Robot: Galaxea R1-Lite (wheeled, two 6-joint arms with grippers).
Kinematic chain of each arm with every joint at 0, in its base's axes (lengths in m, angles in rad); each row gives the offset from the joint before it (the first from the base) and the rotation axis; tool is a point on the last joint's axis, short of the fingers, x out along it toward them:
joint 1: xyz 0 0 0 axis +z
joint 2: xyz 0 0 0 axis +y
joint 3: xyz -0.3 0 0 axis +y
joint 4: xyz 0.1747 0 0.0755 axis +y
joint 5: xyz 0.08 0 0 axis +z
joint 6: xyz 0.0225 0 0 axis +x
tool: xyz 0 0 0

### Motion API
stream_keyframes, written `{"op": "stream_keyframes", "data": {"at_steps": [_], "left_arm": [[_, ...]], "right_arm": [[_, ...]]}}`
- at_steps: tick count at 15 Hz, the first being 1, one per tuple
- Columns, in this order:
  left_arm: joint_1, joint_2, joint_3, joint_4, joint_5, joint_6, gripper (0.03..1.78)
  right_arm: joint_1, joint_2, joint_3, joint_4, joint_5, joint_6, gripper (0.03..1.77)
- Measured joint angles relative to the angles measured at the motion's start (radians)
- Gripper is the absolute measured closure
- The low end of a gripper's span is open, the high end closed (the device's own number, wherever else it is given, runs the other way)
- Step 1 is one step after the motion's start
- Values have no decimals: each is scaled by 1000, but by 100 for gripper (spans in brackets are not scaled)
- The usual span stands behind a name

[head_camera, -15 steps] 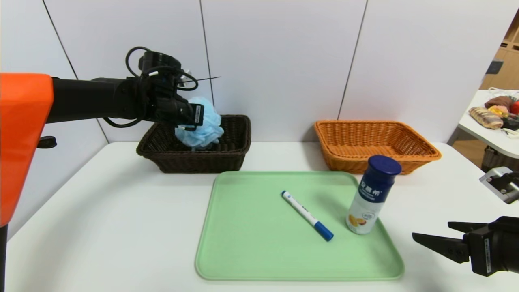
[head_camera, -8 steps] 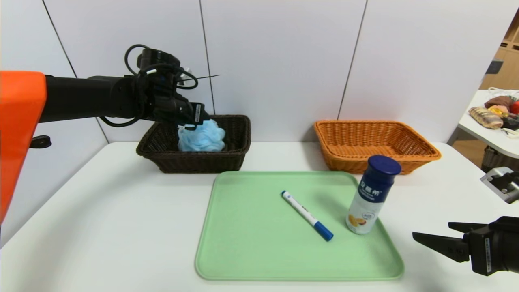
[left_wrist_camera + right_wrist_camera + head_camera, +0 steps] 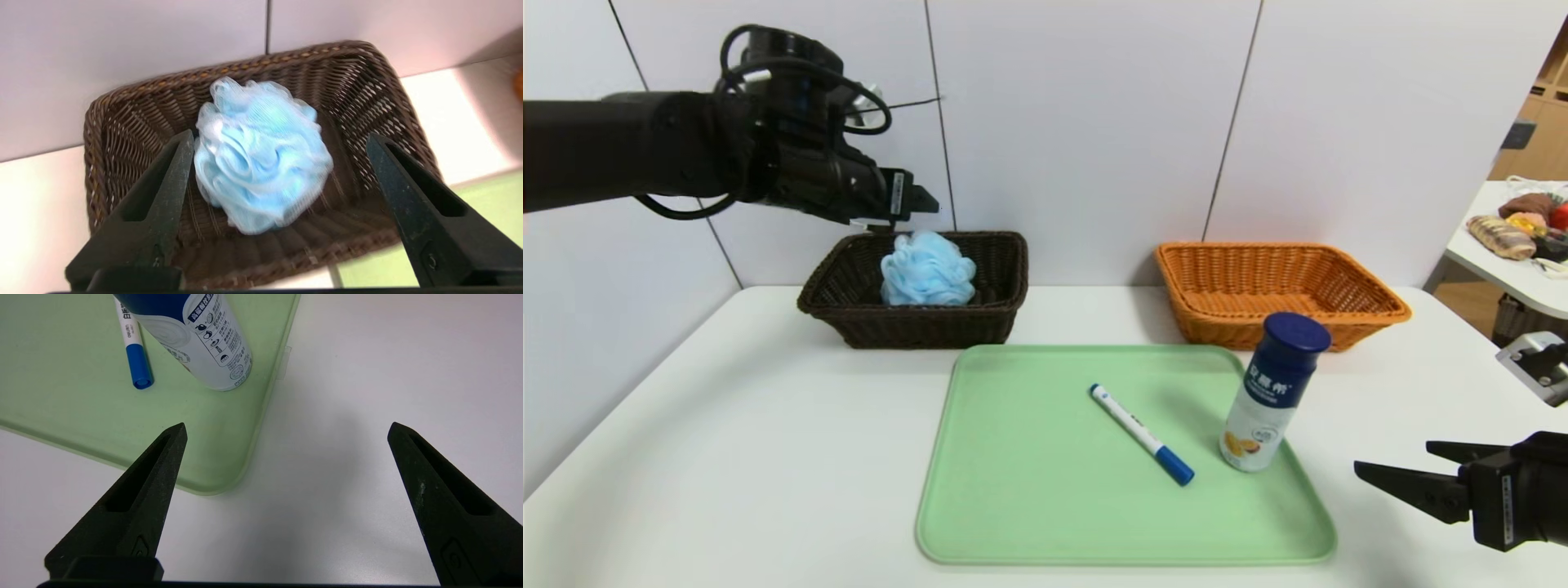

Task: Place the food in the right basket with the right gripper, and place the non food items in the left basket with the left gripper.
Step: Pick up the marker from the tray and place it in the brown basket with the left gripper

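The light-blue bath sponge [image 3: 928, 269] [image 3: 259, 175] lies loose inside the dark brown left basket [image 3: 849, 314] [image 3: 367, 81]. Above that basket hangs my left gripper [image 3: 907, 208] [image 3: 280, 136], open and holding nothing. On the green tray [image 3: 1029, 490] the white marker with a blue cap [image 3: 1142, 434] [image 3: 135, 347] lies flat, and beside it the blue-capped drink bottle [image 3: 1270, 392] [image 3: 204, 339] stands upright. The orange right basket [image 3: 1372, 306] holds nothing. Low at the table's right front, my right gripper [image 3: 1401, 467] [image 3: 286, 430] is open beside the tray's corner.
The tray's near right corner [image 3: 229, 477] is close to my right gripper. A side table with assorted items [image 3: 1515, 229] stands at the far right. A white wall rises just behind both baskets.
My left gripper opened and let the sponge drop into the dark basket, then rose above it. The right arm barely moved.
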Motion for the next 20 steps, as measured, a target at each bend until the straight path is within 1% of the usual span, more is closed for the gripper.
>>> {"op": "stream_keyframes", "data": {"at_steps": [3, 4, 6, 9, 11, 12, 13, 16, 20], "left_arm": [[-71, -106, 32, 158, -7, -5, 24], [-97, -133, 60, 190, -8, -7, 23], [-169, -182, 131, 209, -7, -27, 20], [-279, -216, 223, 209, -5, -97, 17], [-352, -208, 256, 209, 4, -159, 16], [-396, -198, 266, 210, 21, -200, 15], [-440, -182, 270, 209, 56, -239, 14], [-545, -120, 270, 206, 184, -336, 14], [-617, -32, 228, 208, 279, -447, 12]], "right_arm": [[0, -9, -1, -1, 1, 0, 10], [0, -10, -1, -1, 0, 0, 10], [1, -11, -1, -1, 1, 1, 10], [2, -12, -1, -1, 1, 1, 10], [2, -12, 0, -1, 1, 1, 10], [2, -12, 1, 0, 1, 1, 10], [2, -11, 3, 0, 1, 1, 10], [2, -10, 8, -1, 1, 3, 10], [2, -9, 13, -3, 5, 10, 10]]}}
